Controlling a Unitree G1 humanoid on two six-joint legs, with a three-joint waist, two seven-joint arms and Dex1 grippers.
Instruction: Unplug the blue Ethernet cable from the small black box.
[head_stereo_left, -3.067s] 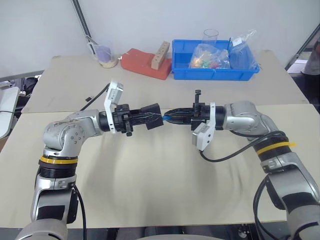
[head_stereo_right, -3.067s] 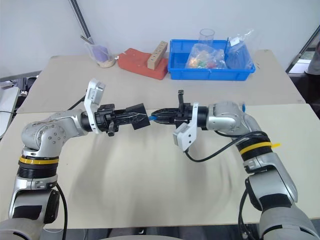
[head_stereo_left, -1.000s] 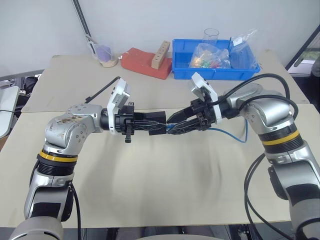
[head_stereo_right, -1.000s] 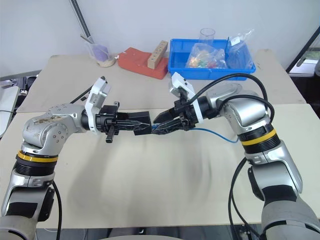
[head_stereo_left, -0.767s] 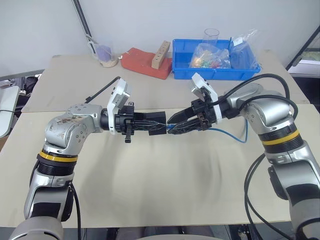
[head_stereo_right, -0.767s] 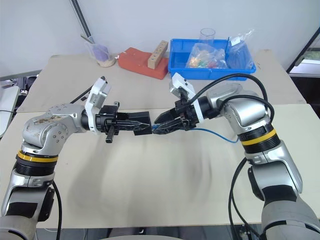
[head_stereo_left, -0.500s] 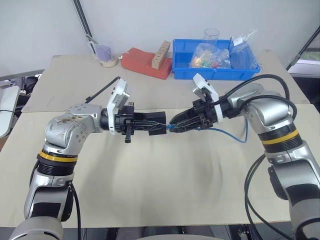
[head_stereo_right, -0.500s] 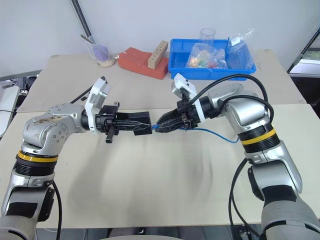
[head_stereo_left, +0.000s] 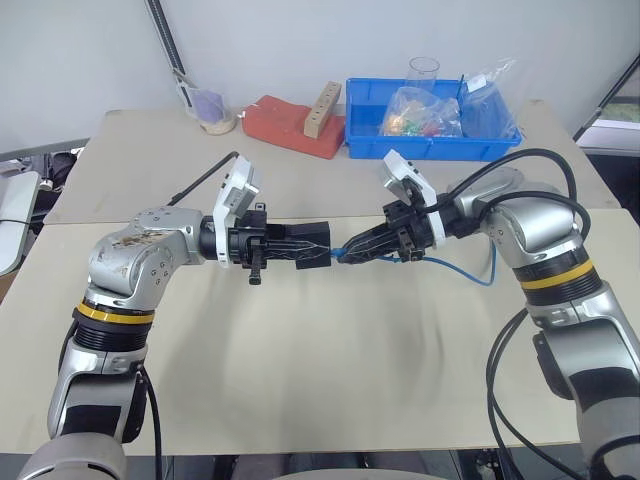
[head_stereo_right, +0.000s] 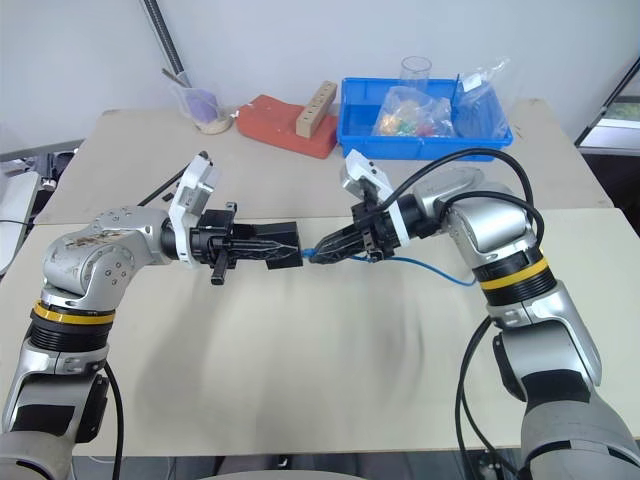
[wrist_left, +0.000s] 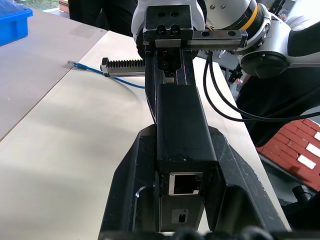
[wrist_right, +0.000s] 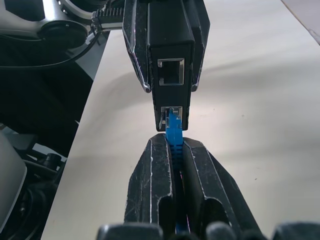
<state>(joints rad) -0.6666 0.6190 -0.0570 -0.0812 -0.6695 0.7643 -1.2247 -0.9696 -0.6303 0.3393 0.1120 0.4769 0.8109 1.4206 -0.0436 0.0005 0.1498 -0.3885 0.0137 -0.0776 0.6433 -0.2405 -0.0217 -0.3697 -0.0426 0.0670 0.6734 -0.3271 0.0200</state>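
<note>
Blue Ethernet cable (wrist_right: 173, 131) plugged into small black box (wrist_right: 171, 55).

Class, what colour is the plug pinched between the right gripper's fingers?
Blue; the plug shows best in the right wrist view.

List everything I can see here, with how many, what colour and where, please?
small black box: one, black, held above the table between the arms
blue Ethernet cable: one, light blue, plug at the box's socket, rest trailing on the table
table: beige, two tops
bin: one, blue, far side, holding bags
clear cup: one, in the bin
red block: one, far side
wooden strip: one, on the red block
left gripper: shut on the box
right gripper: shut on the cable's plug
</note>
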